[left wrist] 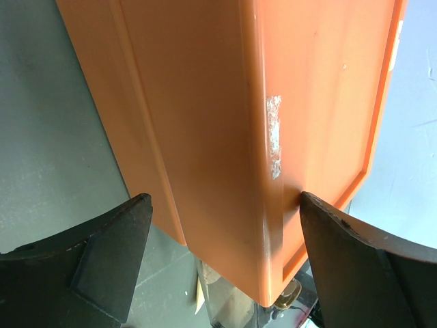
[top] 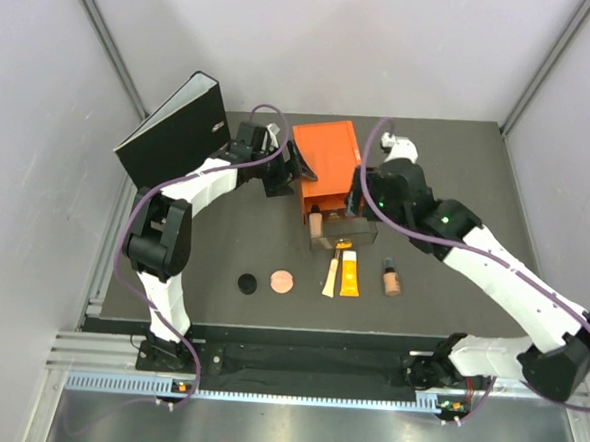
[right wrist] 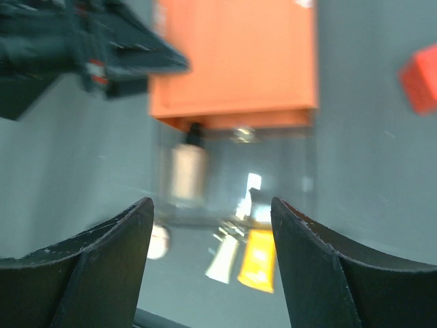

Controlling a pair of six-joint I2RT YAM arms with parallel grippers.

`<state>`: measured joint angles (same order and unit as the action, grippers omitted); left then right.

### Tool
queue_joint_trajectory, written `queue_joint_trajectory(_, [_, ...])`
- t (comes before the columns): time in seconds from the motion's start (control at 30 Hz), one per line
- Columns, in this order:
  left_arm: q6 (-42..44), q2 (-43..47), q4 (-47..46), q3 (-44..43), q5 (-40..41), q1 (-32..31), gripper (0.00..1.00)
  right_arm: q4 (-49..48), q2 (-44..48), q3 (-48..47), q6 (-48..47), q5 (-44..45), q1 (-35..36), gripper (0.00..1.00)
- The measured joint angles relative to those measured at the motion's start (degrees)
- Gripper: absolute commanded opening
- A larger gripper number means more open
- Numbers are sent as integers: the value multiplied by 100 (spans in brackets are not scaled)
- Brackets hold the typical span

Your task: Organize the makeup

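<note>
In the lower middle of the overhead view I see a row lying flat: a black disc (top: pixel 246 282), a pinkish-copper disc (top: pixel 282 280), a slim beige tube (top: pixel 329 279) slightly tilted, an orange-yellow tube (top: pixel 350 274) just beside it, then a tan bottle (top: pixel 391 278), black cap pointing up-frame. A second tan bottle (top: pixel 316 225) lies at centre frame, above the tubes.

Orange box (top: pixel 326 163) blocks centre; table (top: pixel 419 324) seems free along near edge.

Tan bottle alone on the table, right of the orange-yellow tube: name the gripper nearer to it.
Right. The right gripper hangs open just behind the tan bottle, by the clear drawer. The left gripper is farther off, at the left side of the orange box.
</note>
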<state>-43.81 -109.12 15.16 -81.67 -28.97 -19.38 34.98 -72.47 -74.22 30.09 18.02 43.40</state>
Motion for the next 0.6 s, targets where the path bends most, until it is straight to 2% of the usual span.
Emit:
queue_joint_trajectory(0.2, [2, -2, 2, 0, 0, 0, 92, 544, 638, 1084, 103, 133, -490, 66])
queue_joint_trajectory(0.4, [2, -2, 2, 0, 2, 0, 92, 942, 684, 1991, 212, -151, -916, 62])
queue_joint_trajectory(0.6, [2, -2, 4, 0, 2, 0, 92, 866, 509, 2538, 343, -597, -984, 60])
